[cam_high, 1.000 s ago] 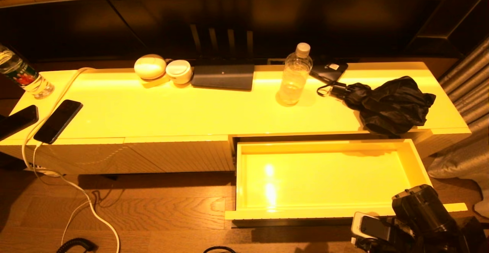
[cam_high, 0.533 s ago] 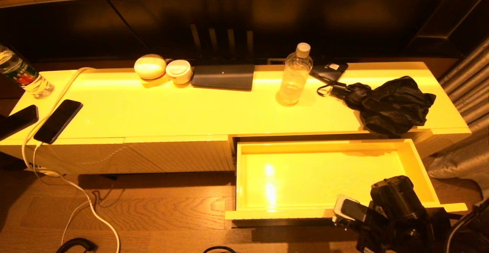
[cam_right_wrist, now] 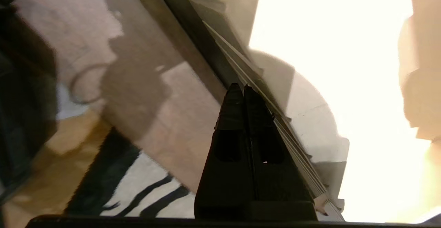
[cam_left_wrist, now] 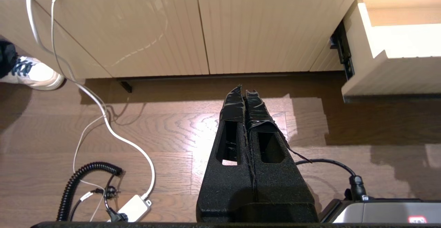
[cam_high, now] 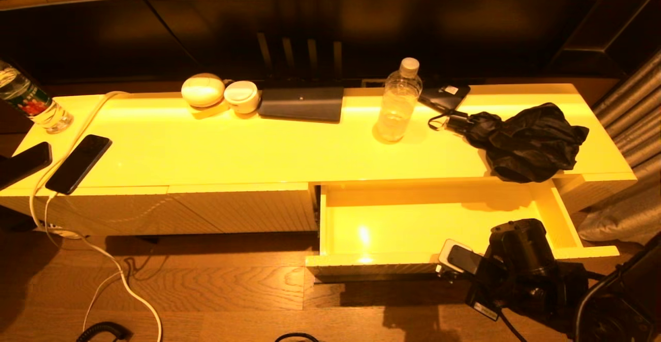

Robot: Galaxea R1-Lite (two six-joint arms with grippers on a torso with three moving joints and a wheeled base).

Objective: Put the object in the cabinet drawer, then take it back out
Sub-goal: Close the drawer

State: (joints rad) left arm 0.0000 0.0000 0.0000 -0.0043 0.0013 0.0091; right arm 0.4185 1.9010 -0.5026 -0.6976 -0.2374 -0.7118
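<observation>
I see the cabinet drawer (cam_high: 428,220) partly pulled out under the cabinet's right end. My right gripper (cam_right_wrist: 243,87), fingers pressed together and empty, seems to touch its front edge. Left gripper (cam_left_wrist: 245,93) hangs closed above the floor.

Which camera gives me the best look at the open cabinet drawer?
The head view: the cabinet drawer shows whole, partly pulled out, its glossy inside bare. The left wrist view catches only one corner and its ribbed front. The right wrist view shows the front edge and much of the inside, blurred and washed out.
</observation>
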